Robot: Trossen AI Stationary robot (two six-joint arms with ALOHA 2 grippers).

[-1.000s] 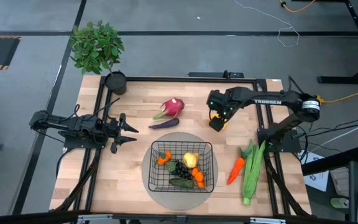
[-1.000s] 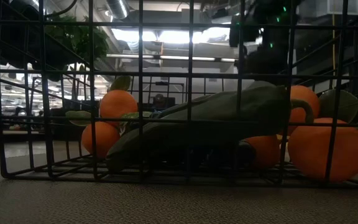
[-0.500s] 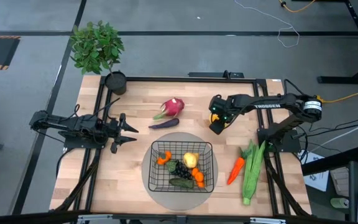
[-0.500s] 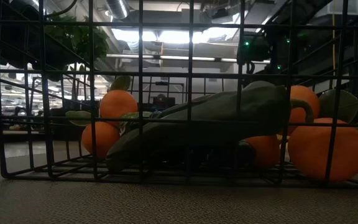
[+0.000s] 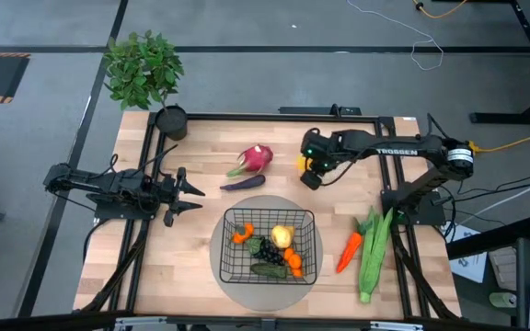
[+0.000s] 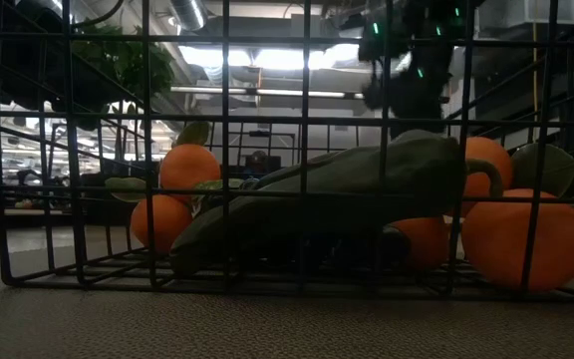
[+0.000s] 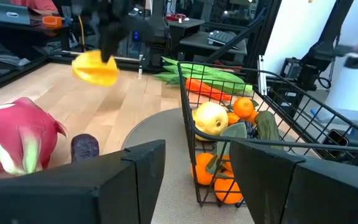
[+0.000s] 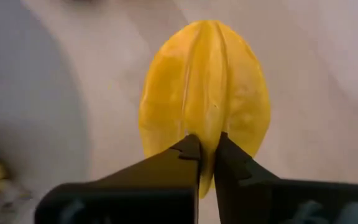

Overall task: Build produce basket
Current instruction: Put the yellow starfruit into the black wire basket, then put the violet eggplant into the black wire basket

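Note:
The black wire basket [image 5: 231, 267] stands on a round grey mat and holds oranges, a yellow fruit [image 5: 282, 235], dark grapes and a green cucumber [image 6: 347, 184]. A pink dragon fruit [image 5: 256, 158] and a purple eggplant [image 5: 243, 183] lie on the table beyond it. An orange carrot [image 5: 349, 251] and a long green husk [image 5: 372, 253] lie at the right. My right gripper [image 8: 207, 146] is shut on a yellow star fruit [image 8: 205, 93] over the table's far middle. My left gripper [image 5: 191, 193] waits open at the left. My right gripper pinches one raised ridge of the star fruit [image 8: 207, 127] between its two fingertips [image 8: 188, 149], at the fruit's near end. In the left wrist view the star fruit [image 7: 96, 68] hangs below the dark fingers, clear of the table.
A leafy plant [image 5: 142, 66] in a black pot [image 5: 170, 120] stands at the far left corner. The purple eggplant lies between the basket and the dragon fruit. The room beyond the table holds desks and cables.
My right gripper has gone a little toward the table's far edge. The yellow star fruit has come with it and hangs clear of the wood.

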